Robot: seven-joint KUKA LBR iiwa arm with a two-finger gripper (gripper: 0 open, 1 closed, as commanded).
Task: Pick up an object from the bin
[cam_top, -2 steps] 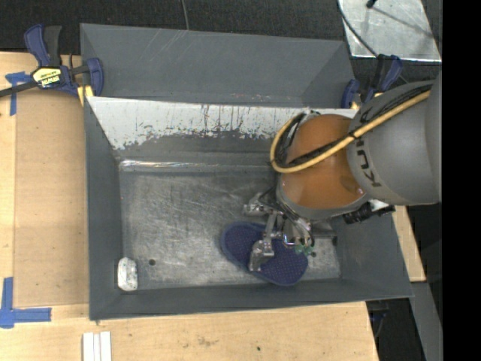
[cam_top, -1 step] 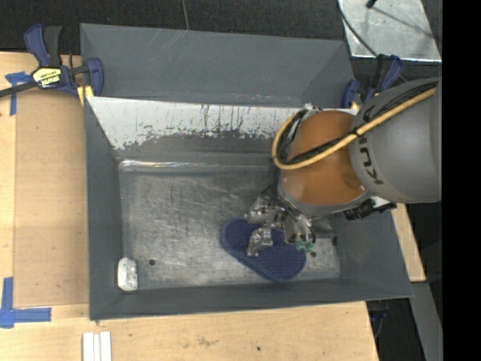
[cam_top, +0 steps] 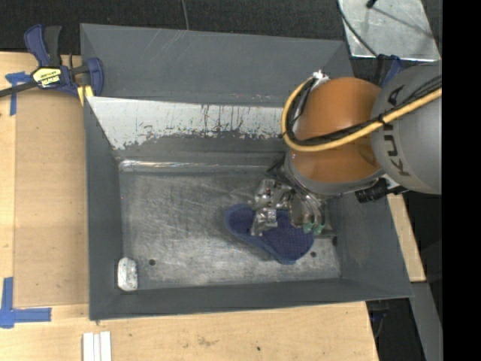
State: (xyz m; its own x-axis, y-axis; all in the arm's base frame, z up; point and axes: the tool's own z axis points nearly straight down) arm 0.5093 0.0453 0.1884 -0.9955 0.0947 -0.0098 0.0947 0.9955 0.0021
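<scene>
A dark blue, flat, oval cloth-like thing (cam_top: 279,241) lies on the bin floor at the right, toward the front. My gripper (cam_top: 284,215) hangs straight over it, its metal fingers down at the thing's upper surface. One finger (cam_top: 264,218) rests on the blue thing's left part, the other (cam_top: 310,222) near its right edge. Whether the fingers pinch the thing I cannot make out. A small silvery crumpled lump (cam_top: 126,274) sits in the front left corner, far from the gripper.
The arm comes in from the right, its orange cover and yellow cable above the gripper and hiding the bin's back right part. The bin's sloped walls rise close to the gripper on the right and at the front.
</scene>
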